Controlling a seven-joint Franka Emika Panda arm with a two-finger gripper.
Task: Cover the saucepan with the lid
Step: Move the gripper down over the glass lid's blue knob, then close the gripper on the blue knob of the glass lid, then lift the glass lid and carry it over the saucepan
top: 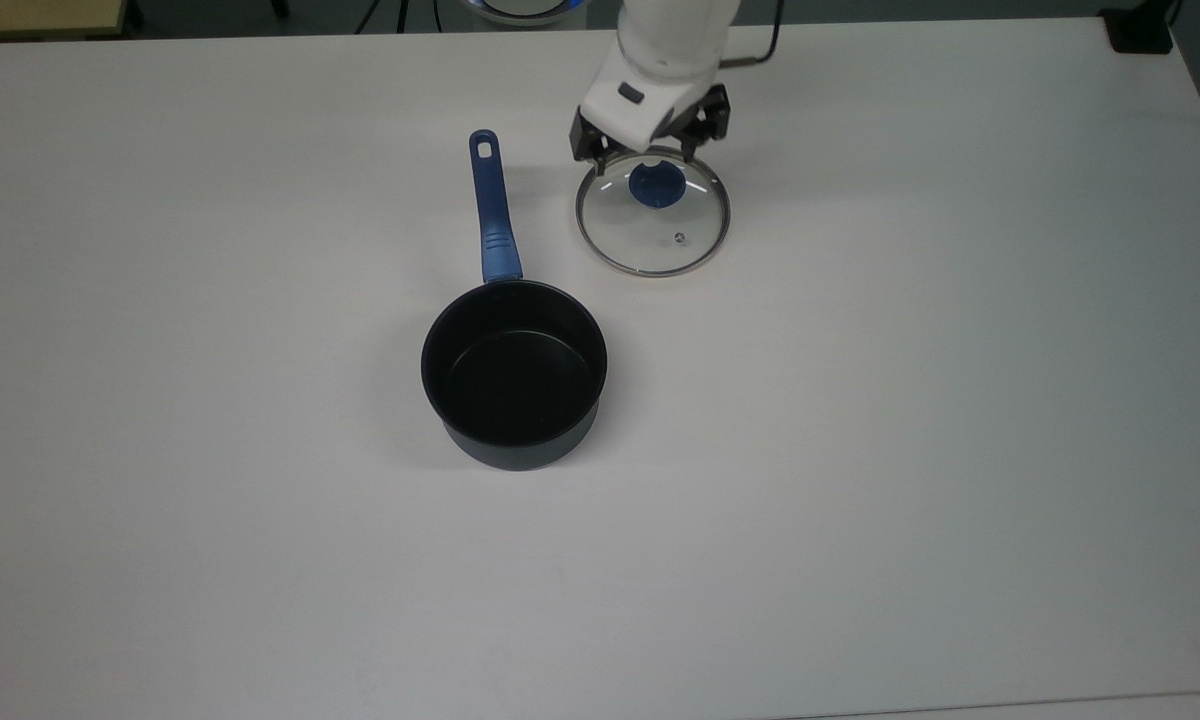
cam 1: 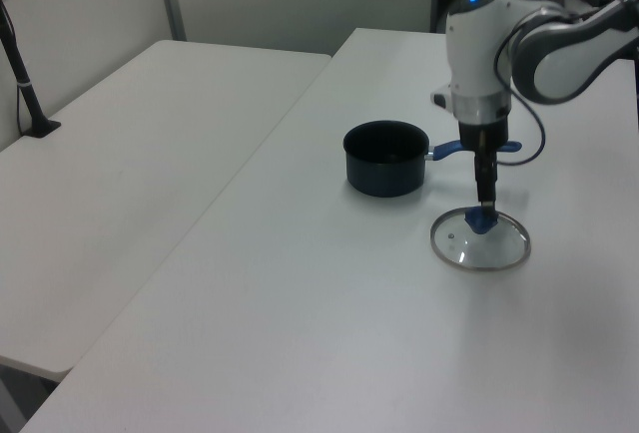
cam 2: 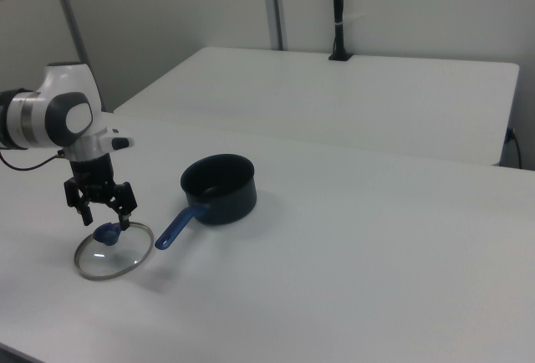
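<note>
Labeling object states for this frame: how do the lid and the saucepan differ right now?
The lid is a flat disc of clear glass with a metal rim; the saucepan is a deep pan, black inside. The lid has a short blue knob at its centre, the saucepan a long blue handle. The open gripper hangs above the lid's knob; the saucepan stands apart, uncovered. Both rest on the white table.

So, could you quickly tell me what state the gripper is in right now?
Gripper: open, holding nothing, fingers straddling the blue knob of the round clear glass lid.
</note>
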